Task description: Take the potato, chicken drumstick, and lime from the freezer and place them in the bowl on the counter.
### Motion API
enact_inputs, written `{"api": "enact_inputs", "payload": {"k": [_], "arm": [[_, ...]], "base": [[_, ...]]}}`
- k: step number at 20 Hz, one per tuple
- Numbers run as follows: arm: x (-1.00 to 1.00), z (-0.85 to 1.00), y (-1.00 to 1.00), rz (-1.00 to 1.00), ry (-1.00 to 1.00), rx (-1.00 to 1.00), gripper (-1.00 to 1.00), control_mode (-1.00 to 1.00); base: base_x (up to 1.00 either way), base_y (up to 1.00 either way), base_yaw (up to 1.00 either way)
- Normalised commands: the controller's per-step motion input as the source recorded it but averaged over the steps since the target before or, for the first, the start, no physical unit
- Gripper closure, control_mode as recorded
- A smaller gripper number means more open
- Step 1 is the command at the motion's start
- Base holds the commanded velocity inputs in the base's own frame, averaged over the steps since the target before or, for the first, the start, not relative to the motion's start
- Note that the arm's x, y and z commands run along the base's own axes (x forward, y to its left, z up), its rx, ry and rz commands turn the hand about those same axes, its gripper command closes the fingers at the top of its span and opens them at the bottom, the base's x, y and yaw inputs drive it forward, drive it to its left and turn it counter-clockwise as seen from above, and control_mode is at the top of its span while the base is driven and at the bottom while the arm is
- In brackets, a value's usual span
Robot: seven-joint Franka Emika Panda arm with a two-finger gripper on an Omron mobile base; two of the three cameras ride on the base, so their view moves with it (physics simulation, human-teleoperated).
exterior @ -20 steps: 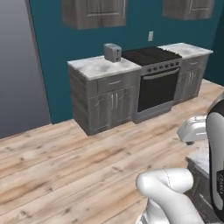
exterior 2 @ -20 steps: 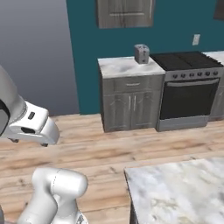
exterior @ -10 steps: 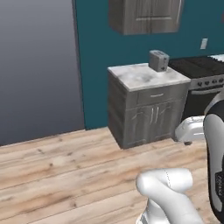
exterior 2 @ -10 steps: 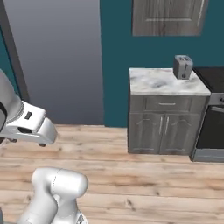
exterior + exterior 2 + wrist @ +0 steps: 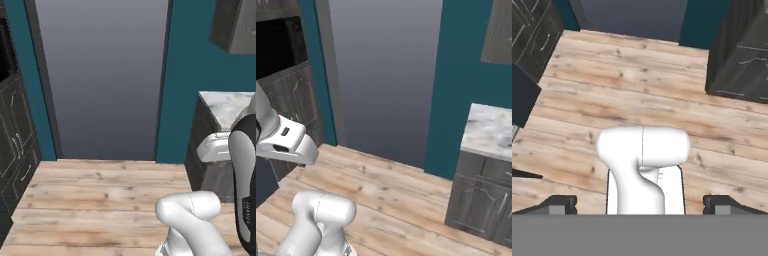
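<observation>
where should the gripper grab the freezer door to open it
The freezer is barely in view at the left, with no handle visible in either base view, so the grip point can't be settled yet. Probably a vertical edge of the door, approached straight on from the wooden floor, but which edge swings is unclear. The gripper is open and pointing down at the floor, apart from the freezer.

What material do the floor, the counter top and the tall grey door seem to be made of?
The floor looks like pale wooden planks, matt, with visible grain and seams. The counter top looks like white-grey marbled stone, smooth, with faint veins. The tall grey door looks like plain slate-grey metal or painted panel, smooth; the picture leaves it open.
</observation>
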Motion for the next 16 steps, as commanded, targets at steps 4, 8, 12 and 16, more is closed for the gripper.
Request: {"api": "enact_inputs", "payload": {"k": [4,8,12,16], "arm": [[0.00,0.00,0.00,0.00,0.00,0.00,-1.00,1.00],[0.00,0.00,0.00,0.00,0.00,0.00,-1.00,1.00],[0.00,0.00,0.00,0.00,0.00,0.00,-1.00,1.00],[0.00,0.00,0.00,0.00,0.00,0.00,-1.00,1.00]], "base": [[0.78,-0.32,0.68],[0.70,-0.40,0.68],[0.64,-0.44,0.69],[0.62,-0.44,0.69]]}}
